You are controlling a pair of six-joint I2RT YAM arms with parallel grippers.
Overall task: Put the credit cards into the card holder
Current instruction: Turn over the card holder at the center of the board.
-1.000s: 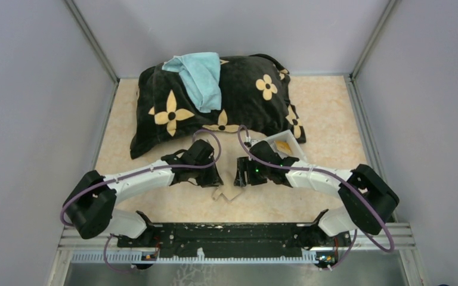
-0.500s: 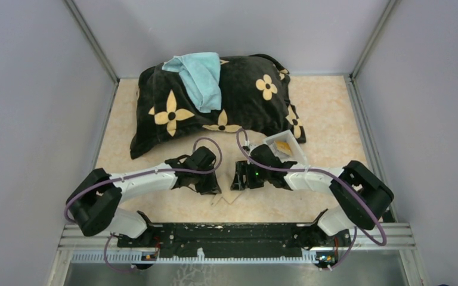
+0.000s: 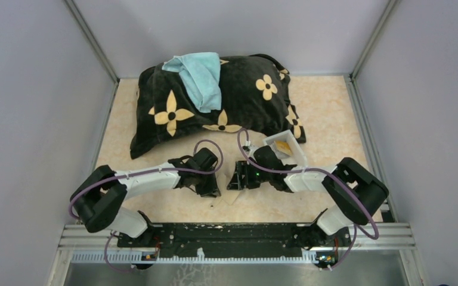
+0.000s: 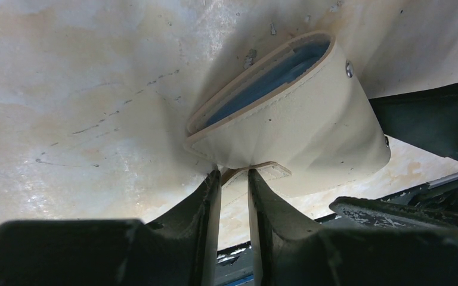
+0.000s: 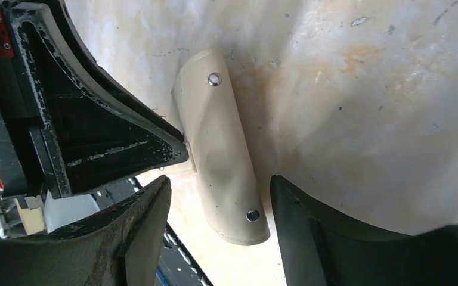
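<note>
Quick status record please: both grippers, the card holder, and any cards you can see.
left gripper: jaws nearly shut, pinching the snap tab of the tan leather-like card holder
right gripper: jaws open, straddling the holder, not gripping
card holder: folded, gaping, blue showing inside
cards: one gold-yellow card in the white plastic tray
background: black flowered pillow under a teal towel

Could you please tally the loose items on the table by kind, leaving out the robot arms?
Black flowered pillow: 1
Teal cloth: 1
White tray: 1
Gold card, in the tray: 1 visible
Card holder: 1
Total: 5
</note>
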